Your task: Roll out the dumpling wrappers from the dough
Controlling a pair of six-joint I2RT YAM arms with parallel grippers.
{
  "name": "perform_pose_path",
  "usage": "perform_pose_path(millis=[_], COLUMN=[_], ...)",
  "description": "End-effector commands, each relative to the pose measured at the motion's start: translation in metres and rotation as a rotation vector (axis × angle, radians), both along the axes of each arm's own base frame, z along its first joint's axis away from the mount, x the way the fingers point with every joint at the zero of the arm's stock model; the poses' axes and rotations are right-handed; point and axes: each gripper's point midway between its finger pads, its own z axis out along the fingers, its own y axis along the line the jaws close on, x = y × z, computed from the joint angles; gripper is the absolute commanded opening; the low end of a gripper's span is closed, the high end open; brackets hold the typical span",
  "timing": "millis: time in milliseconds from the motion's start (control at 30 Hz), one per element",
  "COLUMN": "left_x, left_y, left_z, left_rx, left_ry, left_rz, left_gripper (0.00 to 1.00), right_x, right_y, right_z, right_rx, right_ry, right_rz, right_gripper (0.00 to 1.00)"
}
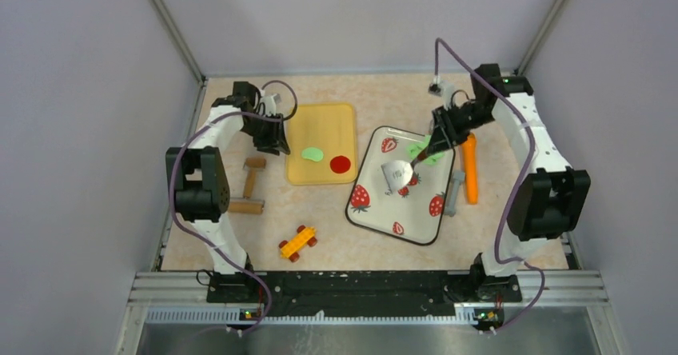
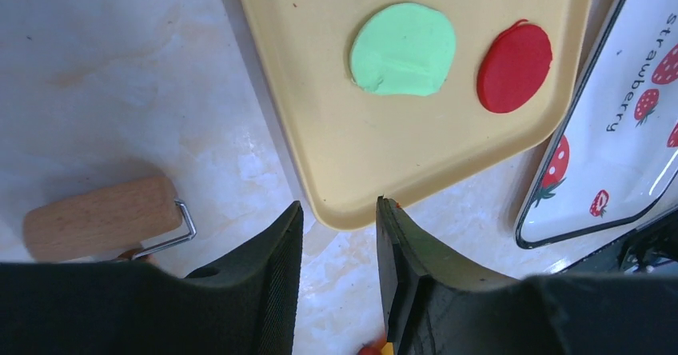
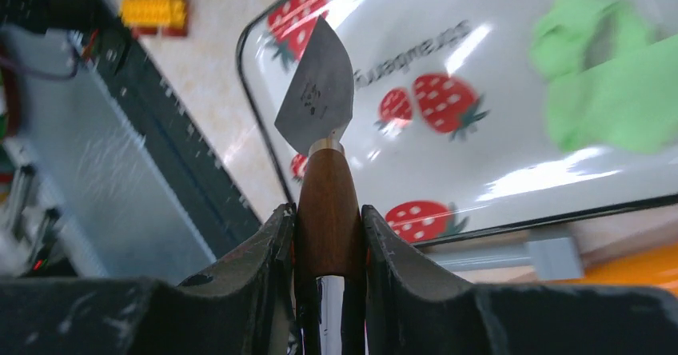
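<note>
The right pincer [image 3: 326, 211] gripped the scraper [image 3: 316, 91] and the left pincer [image 2: 340, 211] gaped empty; a careless blade stroke could tear the dough [image 3: 616, 91].

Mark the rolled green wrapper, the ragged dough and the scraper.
rolled green wrapper [image 2: 402, 49]: left wrist view, centre of its flat face.
ragged dough [image 3: 616, 99]: right wrist view, its lower lobe.
scraper [image 3: 317, 91]: right wrist view, blade centre.
</note>
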Motion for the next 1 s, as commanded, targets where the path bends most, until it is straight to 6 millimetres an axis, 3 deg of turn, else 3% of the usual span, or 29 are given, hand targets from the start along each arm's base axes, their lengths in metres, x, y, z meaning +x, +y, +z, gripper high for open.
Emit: perform_pose_path(millis=[0, 167, 433, 567, 767, 867, 967], left_x=[0.006, 0.004, -0.008, -0.013, -0.015, -0.017, -0.017], left_y=[0.002, -0.002, -0.012, -0.016, -0.015, -0.016, -0.017], left_z=[0.048, 0.060, 0.065, 0.069, 0.065, 0.062, 0.059], left_rx=[0.027, 0.004, -0.055, -0.079, -0.072, -0.081, -0.086], left_ry=[-0.159, -0.183, -0.184, -0.190, -0.185, -0.176, -0.168], left_rz=[-0.084, -0.100, -0.143, -0.166, -0.156, -0.150, -0.144], left_gripper=[0.42, 0.42, 0.42, 0.42, 0.42, 0.42, 0.42], right_x=[-0.060, -0.061, -0.033, -0.043, -0.056, -0.070, -0.082], right_y=[0.018, 0.016, 0.004, 0.005, 0.008, 0.012, 0.016], right_z=[-0.013, -0.039, -0.072, -0.089, -0.072, -0.057, -0.056], right_rx=[0.141, 0.145, 0.154, 0.171, 0.227, 0.258, 0.283], right_ry=[0.102, 0.054, -0.058, -0.008, 0.002, -0.019, 0.003], right_rz=[0.160, 0.154, 0.063, 0.051, 0.040, 0.095, 0.102], right_gripper=[0.00, 0.00, 0.00, 0.00, 0.00, 0.00, 0.00])
